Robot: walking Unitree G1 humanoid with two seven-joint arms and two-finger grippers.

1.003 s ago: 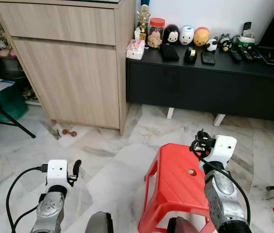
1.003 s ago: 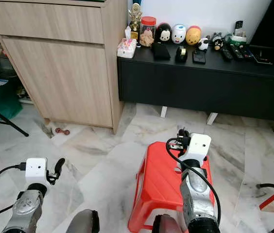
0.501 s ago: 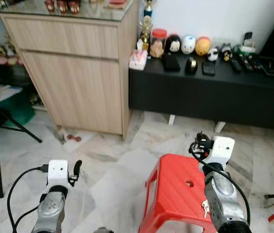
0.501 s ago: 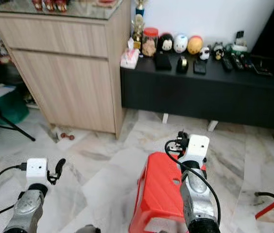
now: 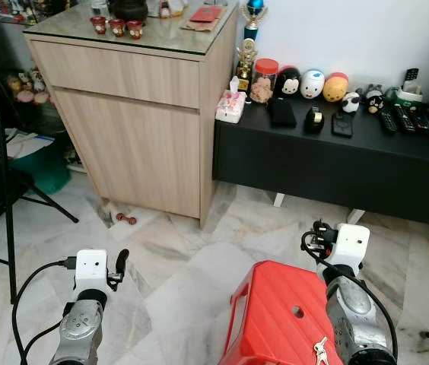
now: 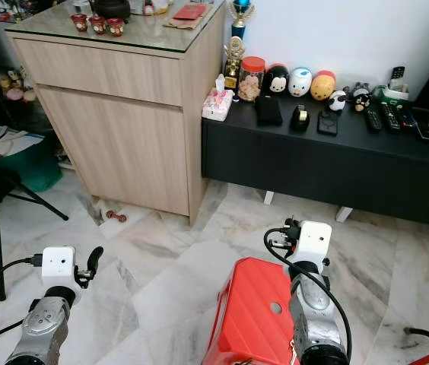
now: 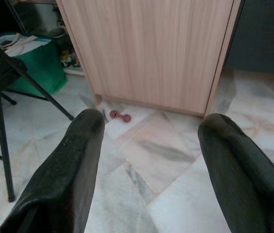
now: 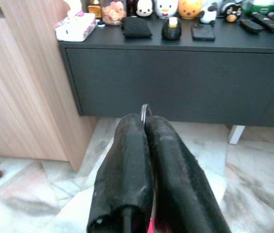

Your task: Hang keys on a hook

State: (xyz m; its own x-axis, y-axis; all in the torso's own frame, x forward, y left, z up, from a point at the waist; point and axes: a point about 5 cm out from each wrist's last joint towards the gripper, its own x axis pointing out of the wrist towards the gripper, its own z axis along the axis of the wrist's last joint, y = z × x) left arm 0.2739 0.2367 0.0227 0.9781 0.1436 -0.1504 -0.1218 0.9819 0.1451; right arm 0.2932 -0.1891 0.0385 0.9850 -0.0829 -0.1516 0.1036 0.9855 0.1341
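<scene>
**A:** How far along is it?

**B:** Early, I'd say. The right end effector (image 8: 144, 145) has its fingers pressed together on a thin metal hook, and the keys (image 5: 320, 350) lie on the red stool (image 5: 275, 327). The left end effector (image 7: 151, 160) is spread wide with nothing in it.

**A:** And the hook?

**B:** It's in the right fingers. Ahead there's just the wooden cabinet (image 5: 135, 129) and the black counter (image 5: 336, 156); picking up the keys and hanging them are both left.
</scene>
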